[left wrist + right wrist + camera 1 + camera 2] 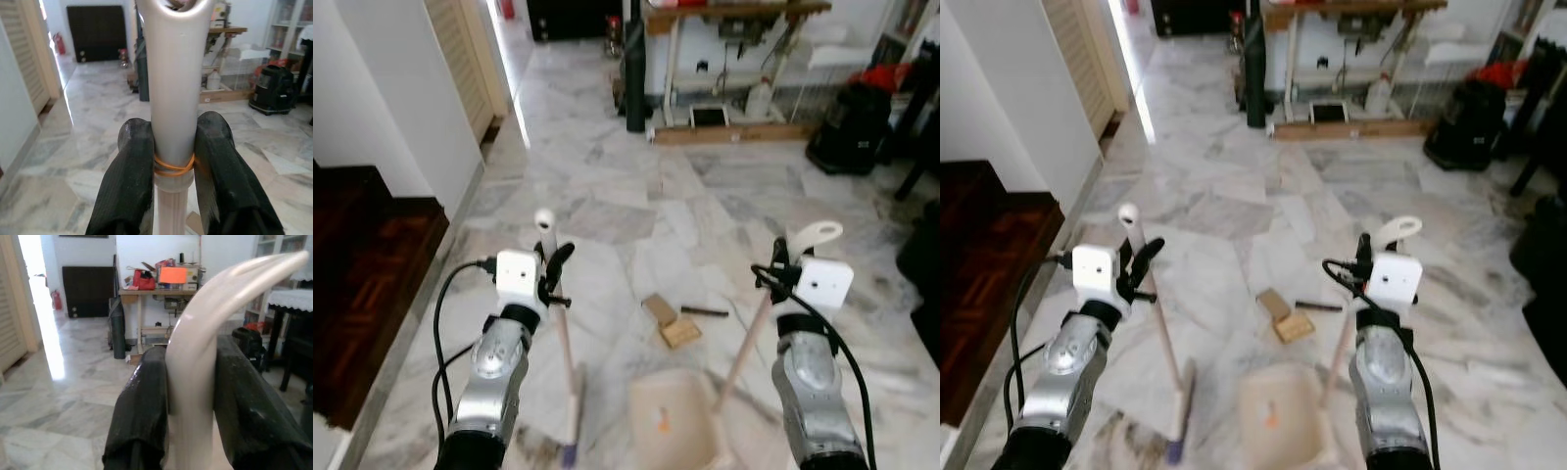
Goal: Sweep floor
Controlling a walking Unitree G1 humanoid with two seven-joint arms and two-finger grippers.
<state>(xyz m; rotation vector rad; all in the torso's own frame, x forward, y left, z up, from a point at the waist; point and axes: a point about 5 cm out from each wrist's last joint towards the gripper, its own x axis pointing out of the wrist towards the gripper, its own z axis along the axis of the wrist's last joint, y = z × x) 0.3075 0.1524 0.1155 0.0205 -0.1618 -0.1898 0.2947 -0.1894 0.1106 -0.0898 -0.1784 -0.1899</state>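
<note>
The left gripper (551,273) had its jaws clamped on the broom (566,362) handle, and the right gripper (775,266) gripped the dustpan (672,421) handle. Between and just beyond them, cardboard scraps (670,322) lay on the marble floor (607,196).

Both silver arms reach forward, the left claw (551,274) and right claw (773,266) clamped shut around handles.

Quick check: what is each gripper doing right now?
Left gripper: shut on the broom handle.
Right gripper: shut on the dustpan handle.
</note>
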